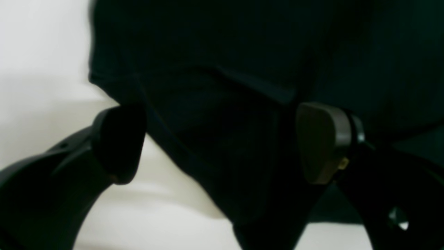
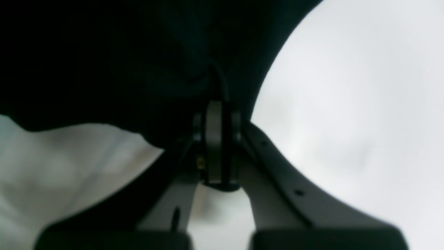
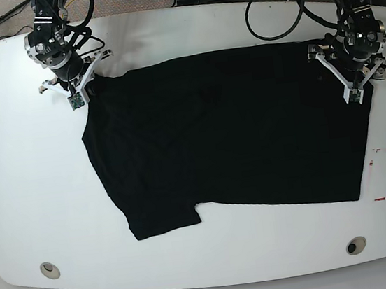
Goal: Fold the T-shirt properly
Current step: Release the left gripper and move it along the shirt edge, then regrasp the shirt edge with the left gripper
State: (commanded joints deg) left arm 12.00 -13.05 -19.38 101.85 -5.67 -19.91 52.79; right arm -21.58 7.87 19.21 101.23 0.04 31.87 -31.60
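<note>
Tabletop front edge: white tabletop [image 3: 214,262] has a wide bare strip nearest the camera in the base view, with two small round fittings [image 3: 50,269] near the front corners; judged enough room to take a fold brought forward

T-shirt: black T-shirt [image 3: 227,133] lies folded in half lengthwise across the middle of the tabletop, one sleeve [image 3: 163,218] jutting toward the front edge, the far folded edge running close to both arms

Red marking: red rectangle outline [image 3: 383,174] on the tabletop just beside the shirt's edge on the base view's right; its purpose cannot be told

Left gripper: left gripper [image 1: 222,144] sits at the shirt's far corner on the base view's right; its fingers [image 1: 321,142] are spread wide apart, black cloth lying between them without being pinched

Why so (left): judged to be straddling the cloth edge, ready to close on a corner

Right gripper: right gripper [image 2: 218,146] is at the far corner on the base view's left, fingers pressed together on a fold of the shirt that bunches just above the tips in the right wrist view

Why so (right): judged to be one end of a two-corner hold, so the far edge can be lifted evenly

Open room: bare white surface lies beyond both side edges of the shirt; cables [image 3: 275,7] crowd the far rim behind the arms, so moving backward looks less free than moving forward

Risk: with only one corner gripped, a lift now would likely skew the cloth
</note>
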